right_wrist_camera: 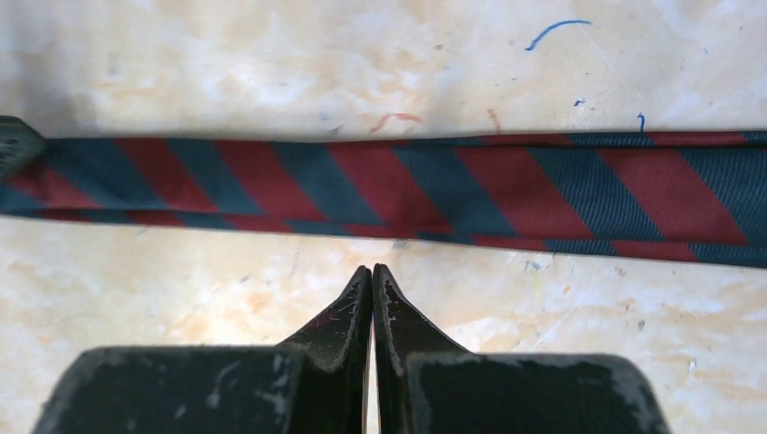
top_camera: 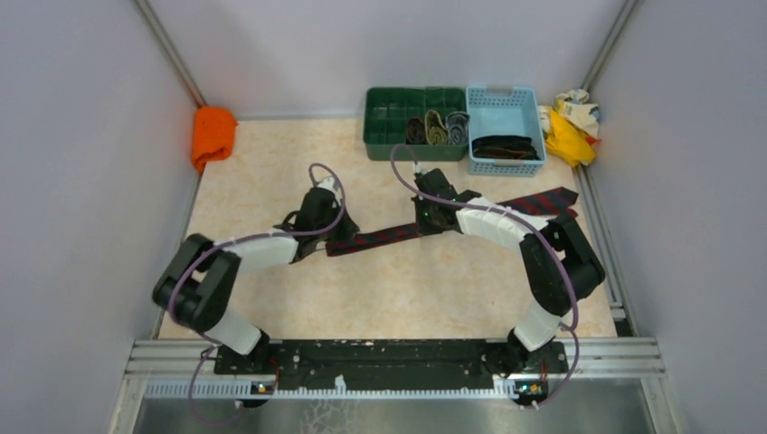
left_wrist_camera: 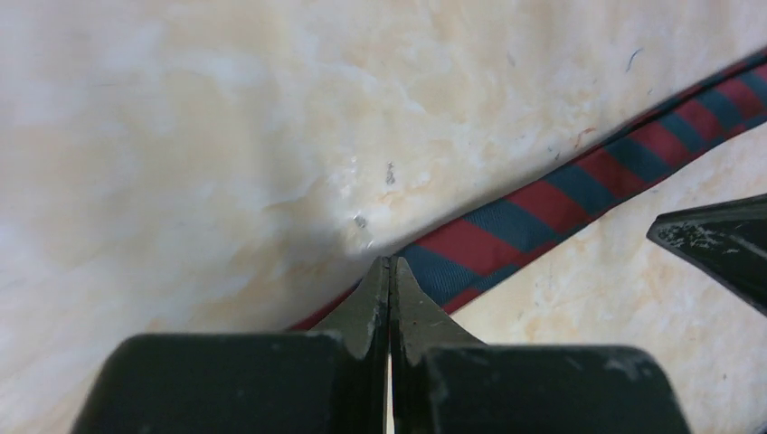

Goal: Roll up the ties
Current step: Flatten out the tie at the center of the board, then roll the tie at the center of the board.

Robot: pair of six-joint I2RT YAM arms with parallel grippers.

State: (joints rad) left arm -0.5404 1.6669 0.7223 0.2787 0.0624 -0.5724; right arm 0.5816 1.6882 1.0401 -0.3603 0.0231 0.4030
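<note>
A dark red and navy striped tie [top_camera: 470, 217] lies flat and stretched diagonally across the table, its wide end at the right. My left gripper [top_camera: 340, 230] is shut at the tie's narrow left end. In the left wrist view its tips [left_wrist_camera: 390, 264] touch the tie's [left_wrist_camera: 506, 221] edge, with no fabric seen between them. My right gripper [top_camera: 434, 215] is shut over the tie's middle. In the right wrist view its tips [right_wrist_camera: 372, 269] sit just short of the tie [right_wrist_camera: 407, 185] and are empty.
A green bin [top_camera: 391, 127] at the back holds three rolled ties [top_camera: 437, 128]. A light blue basket [top_camera: 505, 98] beside it holds dark ties. An orange cloth [top_camera: 213, 134] lies back left. Yellow and cream rags [top_camera: 572, 122] lie back right.
</note>
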